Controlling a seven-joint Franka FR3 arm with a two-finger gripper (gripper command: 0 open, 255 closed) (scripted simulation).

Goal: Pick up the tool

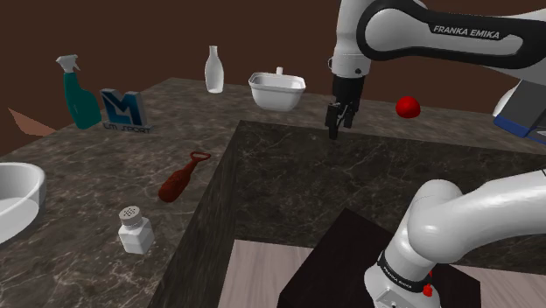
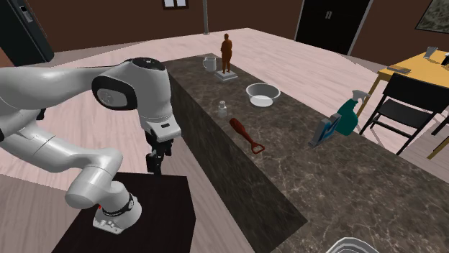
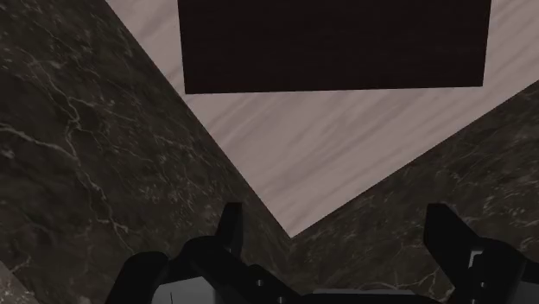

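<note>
The tool is a reddish-brown opener (image 1: 182,178) with a rounded handle and a small hooked head. It lies flat on the dark marble counter (image 1: 87,175), between a white shaker and a blue sign; in the second exterior view the tool (image 2: 245,134) rests near the counter's edge. My black gripper (image 1: 338,121) hangs pointing down by the inner corner of the L-shaped counter, well off toward the shoulder view's right of the tool. It is open, and in the wrist view its fingers (image 3: 231,228) stand apart with only floor, counter top and the dark stand beyond them.
On the counter stand a white shaker (image 1: 136,231), a blue sign (image 1: 122,110), a teal spray bottle (image 1: 80,94), a white bottle (image 1: 214,70), two white bowls (image 1: 278,90) (image 1: 17,198) and a red ball (image 1: 407,107). The dark stand (image 1: 350,262) sits below the arm.
</note>
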